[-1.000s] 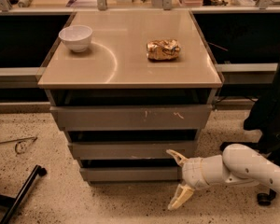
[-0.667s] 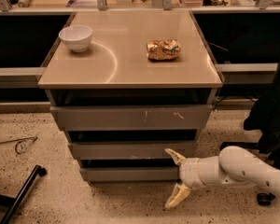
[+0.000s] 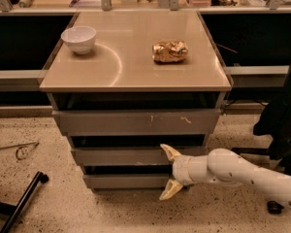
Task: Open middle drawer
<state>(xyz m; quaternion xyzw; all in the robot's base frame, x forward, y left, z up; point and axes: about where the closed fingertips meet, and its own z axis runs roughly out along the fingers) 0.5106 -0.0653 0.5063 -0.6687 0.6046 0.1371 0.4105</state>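
Note:
A grey cabinet stands in the middle of the camera view with three stacked drawer fronts. The middle drawer (image 3: pixel 116 156) is the plain, flat, low grey front below the taller scratched top drawer (image 3: pixel 136 122) and above the smallest bottom drawer (image 3: pixel 126 180). My gripper (image 3: pixel 169 173) comes in from the right on a white arm (image 3: pixel 242 174). It is open, with its fingers spread vertically. The upper fingertip (image 3: pixel 168 151) lies at the middle drawer's front, right of centre. The lower fingertip (image 3: pixel 168 192) shows just below the bottom drawer.
On the cabinet's tan top (image 3: pixel 121 72) stand a white bowl (image 3: pixel 78 38) at the left and a crumpled gold bag (image 3: pixel 169 51) at the right. A black bar (image 3: pixel 20 203) and a wire loop (image 3: pixel 19 150) lie on the speckled floor at left. A dark chair (image 3: pixel 281 125) stands at right.
My gripper and arm have moved left along the drawer fronts, towards the cabinet's centre. The drawers have not moved.

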